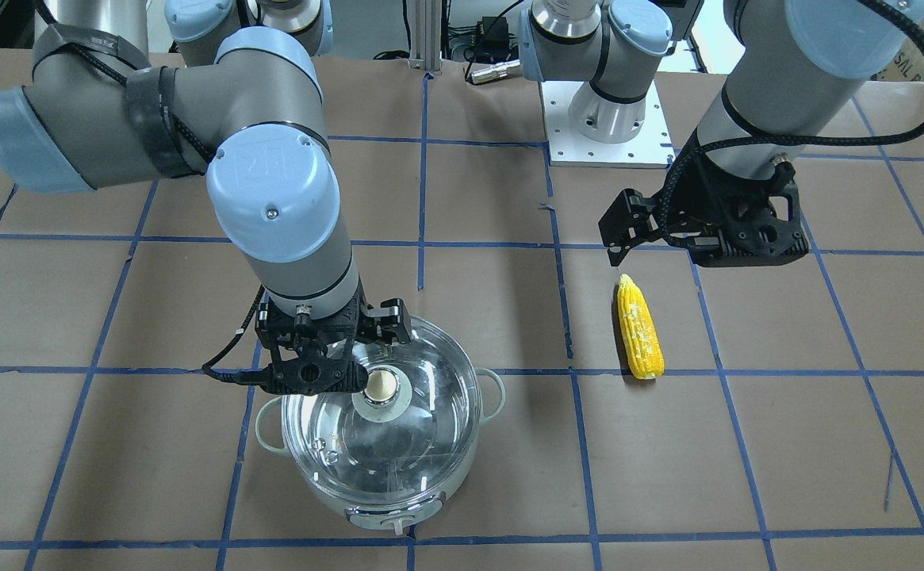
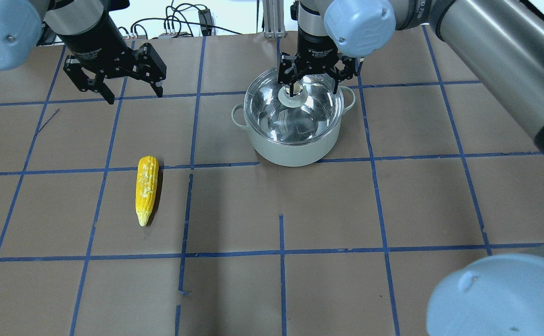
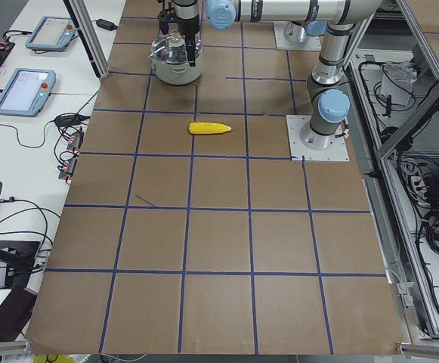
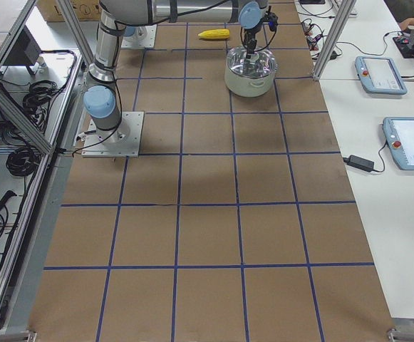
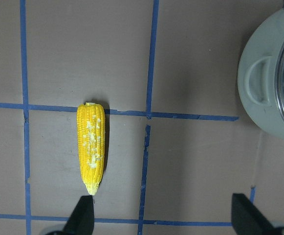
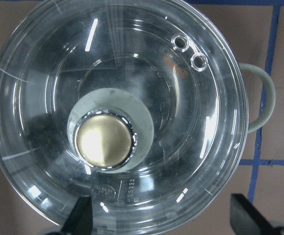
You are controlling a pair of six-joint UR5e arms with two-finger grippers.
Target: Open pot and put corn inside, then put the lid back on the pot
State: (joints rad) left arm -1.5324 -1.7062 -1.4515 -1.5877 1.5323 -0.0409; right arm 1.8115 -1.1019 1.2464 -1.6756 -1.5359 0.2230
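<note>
Black right gripper [image 6: 159, 208] points down, spread wide, above the lid [image 6: 190, 122].

Corn [image 5: 91, 148] flat on table [image 5: 205, 161], tip toward spread fingers [image 5: 81, 215]; pot [image 5: 261, 93] at right edge

Glass lid [image 1: 386, 412] seated on grey-green pot [image 2: 295, 151]; yellow corn [image 2: 146, 188] flat, well apart.

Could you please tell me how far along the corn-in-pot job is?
Nothing looks done yet. The lid sits on the pot, and the open right pincer hangs over its brass knob without gripping it. The corn lies on the table near the open left pincer. Left: lift lid, load corn, re-lid.
</note>
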